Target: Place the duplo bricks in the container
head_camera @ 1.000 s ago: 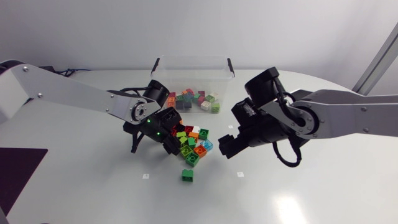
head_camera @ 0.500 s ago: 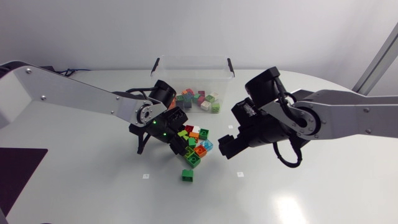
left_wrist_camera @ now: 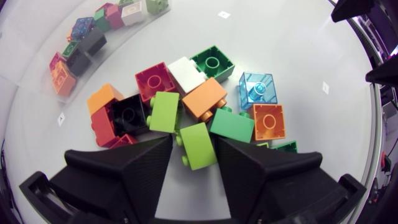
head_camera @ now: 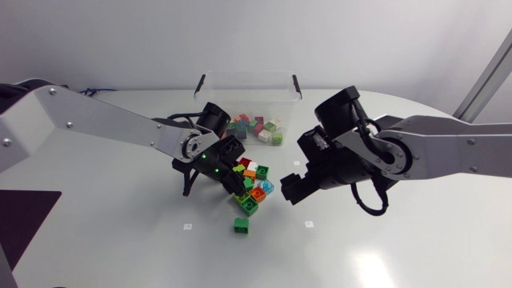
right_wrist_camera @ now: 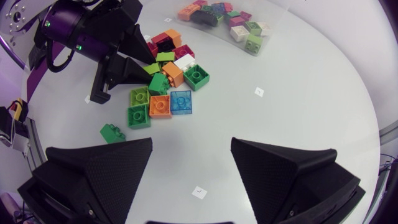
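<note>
A pile of duplo bricks [head_camera: 252, 182] lies on the white table in front of the clear container [head_camera: 248, 82], which holds several more bricks [head_camera: 254, 128]. My left gripper [head_camera: 238, 182] sits low at the pile's left side. In the left wrist view its fingers [left_wrist_camera: 140, 168] flank a light green brick [left_wrist_camera: 199, 146] lying on its side; one finger is against it and a thin gap shows at the other, so it is open. My right gripper [head_camera: 292, 189] hangs open right of the pile with nothing between its fingers [right_wrist_camera: 106, 171].
A single green brick [head_camera: 241, 226] lies apart, nearer the front than the pile, also in the right wrist view [right_wrist_camera: 112, 132]. Small paper markers [head_camera: 187, 226] dot the table. Bare table extends to the front and to both sides.
My left gripper has pushed rightward into the pile and its fingers have narrowed around the light green brick. The right arm has not moved.
</note>
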